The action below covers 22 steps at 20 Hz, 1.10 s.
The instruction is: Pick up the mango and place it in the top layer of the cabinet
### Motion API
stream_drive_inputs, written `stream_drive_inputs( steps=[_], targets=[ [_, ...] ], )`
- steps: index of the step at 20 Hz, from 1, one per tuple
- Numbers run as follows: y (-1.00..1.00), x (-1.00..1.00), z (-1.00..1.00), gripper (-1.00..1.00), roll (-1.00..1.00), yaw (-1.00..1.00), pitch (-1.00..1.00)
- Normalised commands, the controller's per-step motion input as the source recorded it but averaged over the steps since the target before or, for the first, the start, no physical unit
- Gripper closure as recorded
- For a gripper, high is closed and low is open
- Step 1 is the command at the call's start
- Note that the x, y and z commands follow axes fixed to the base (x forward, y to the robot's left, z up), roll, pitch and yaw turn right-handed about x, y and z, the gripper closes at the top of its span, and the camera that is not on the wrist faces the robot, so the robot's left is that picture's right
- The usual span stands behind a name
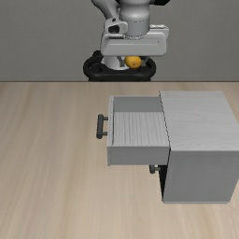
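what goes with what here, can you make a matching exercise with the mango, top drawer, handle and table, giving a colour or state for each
Column one:
1. mango
2. top drawer
3. handle
4. table

Column two:
a. pulled out
b. dark
c. tan wood
d. yellow

Pairs: 1-d, 2-a, 3-b, 4-c
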Motion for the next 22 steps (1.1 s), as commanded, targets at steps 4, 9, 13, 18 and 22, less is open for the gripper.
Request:
stream_drive_inputs(
  steps=[4, 9, 13, 18, 22],
  targets=[
    [0.00, 1.00, 0.00, 1.00, 0.00, 0.00, 0.00],
    [0.00, 1.00, 0.00, 1.00, 0.00, 0.00, 0.00],
    [0.00, 1.00, 0.00, 1.00, 0.00, 0.00, 0.00],
    [0.00, 0.00, 0.00, -1.00, 0.00, 0.00, 0.00],
    [0.00, 0.00, 0.00, -1.00, 0.00, 0.00, 0.00]
  ],
)
